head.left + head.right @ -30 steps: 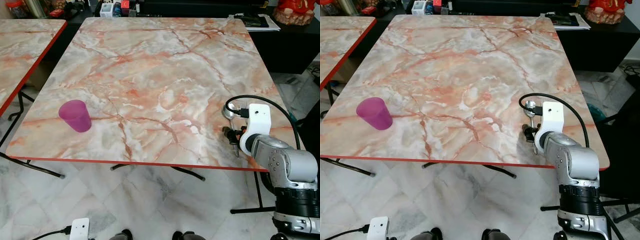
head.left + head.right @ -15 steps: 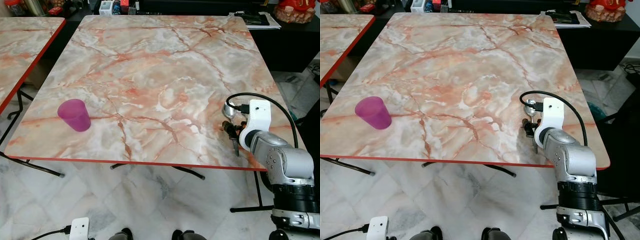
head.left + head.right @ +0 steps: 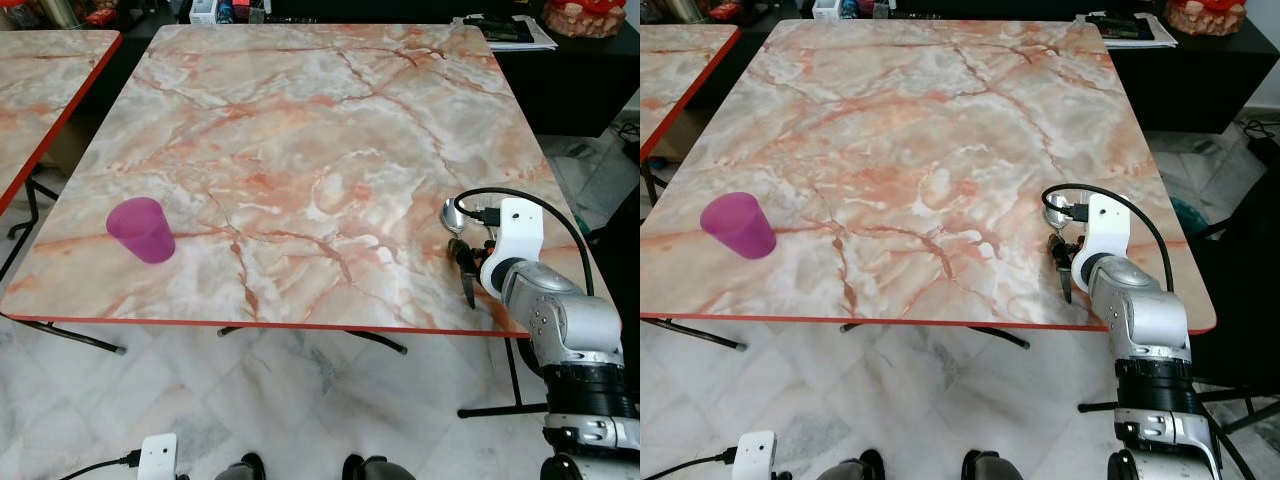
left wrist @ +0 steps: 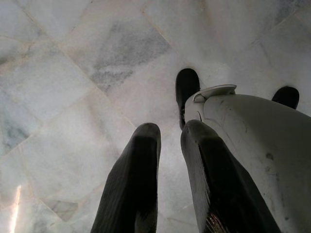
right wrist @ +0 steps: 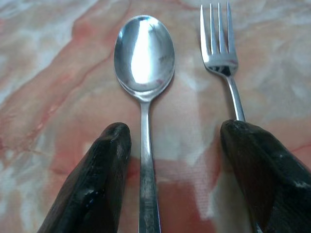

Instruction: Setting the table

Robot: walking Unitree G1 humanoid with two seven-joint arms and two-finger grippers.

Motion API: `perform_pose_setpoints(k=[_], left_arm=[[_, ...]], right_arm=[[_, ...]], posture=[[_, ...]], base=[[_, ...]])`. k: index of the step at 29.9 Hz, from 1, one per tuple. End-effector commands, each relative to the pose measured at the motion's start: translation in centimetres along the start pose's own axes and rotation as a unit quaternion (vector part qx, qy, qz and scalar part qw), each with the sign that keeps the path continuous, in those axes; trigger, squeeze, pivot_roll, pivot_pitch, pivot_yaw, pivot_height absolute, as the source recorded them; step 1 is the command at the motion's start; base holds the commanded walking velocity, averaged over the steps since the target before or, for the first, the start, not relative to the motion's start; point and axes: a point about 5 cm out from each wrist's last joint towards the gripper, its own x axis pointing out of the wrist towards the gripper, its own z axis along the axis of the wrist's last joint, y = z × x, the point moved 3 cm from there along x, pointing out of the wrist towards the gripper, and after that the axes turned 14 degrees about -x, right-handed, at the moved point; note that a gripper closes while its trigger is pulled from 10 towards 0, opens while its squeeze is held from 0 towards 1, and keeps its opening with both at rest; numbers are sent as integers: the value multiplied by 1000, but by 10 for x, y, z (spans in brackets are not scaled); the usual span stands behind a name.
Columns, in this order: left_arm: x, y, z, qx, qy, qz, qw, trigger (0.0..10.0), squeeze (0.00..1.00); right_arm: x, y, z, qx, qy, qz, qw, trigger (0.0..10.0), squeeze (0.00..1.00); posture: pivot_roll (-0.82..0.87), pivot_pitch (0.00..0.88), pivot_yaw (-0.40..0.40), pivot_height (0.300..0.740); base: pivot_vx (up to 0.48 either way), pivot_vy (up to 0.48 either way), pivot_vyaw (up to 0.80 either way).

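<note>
We see a marble-patterned desk [image 3: 300, 150] with a red edge, viewed from its near side. A purple cup [image 3: 141, 230] stands upright near the desk's near left corner, well apart from everything else on the surface.

The right end effector [image 5: 175, 179] rests low over the desk near the near right corner, with its silver arm [image 3: 560, 330] reaching in from the near right. In the right wrist view, its two black fingers [image 5: 92, 179] are spread apart and grip nothing. A spoon [image 5: 144, 63] and a fork [image 5: 221, 53] lie side by side on the desk, parallel, with bowl and tines pointing away from the wrist. The spoon's handle runs between the two fingers, close to one of them. The fork's handle passes just beside or under the other finger; we cannot tell whether they touch. From the head camera, the spoon's bowl [image 3: 453, 214] shows just to the far left of the white camera housing [image 3: 520, 235] on the wrist.

The left end effector [image 4: 170, 160] hangs beside the robot's body and points down at a grey-veined tiled floor [image 4: 73, 73]; its two fingers stand slightly apart and hold nothing. A second desk [image 3: 45, 80] of the same pattern stands at the far left.
</note>
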Motion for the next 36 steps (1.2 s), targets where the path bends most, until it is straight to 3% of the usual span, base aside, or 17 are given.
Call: perform_pose_setpoints(k=[1,26,27,28,29,36], left_arm=[[-2,2,-17,-7,29,5,1000,10000,0],[-2,2,-15,-8,28,7,1000,10000,0],[-2,2,-15,-8,28,7,1000,10000,0],[-2,2,-15,-8,28,6,1000,10000,0],[-2,2,-15,-7,28,6,1000,10000,0],[-2,2,-15,-7,29,7,1000,10000,0]], right_arm=[[1,-1,2,4,-5,1,1000,10000,0],[11,8,1,12,-20,15,1000,10000,0],[11,9,3,12,-28,19,999,3725,0],[11,10,5,12,-32,21,999,3725,0],[10,11,7,11,-36,24,999,0,0],[10,11,9,8,-41,26,999,0,0]], posture=[[-83,233,-32,736],[-74,246,-32,736],[-74,246,-32,736],[-74,247,-31,736],[-75,248,-31,736],[-76,249,-31,736]], base=[[0,0,0],[0,0,0],[0,0,0],[0,0,0],[0,0,0],[0,0,0]])
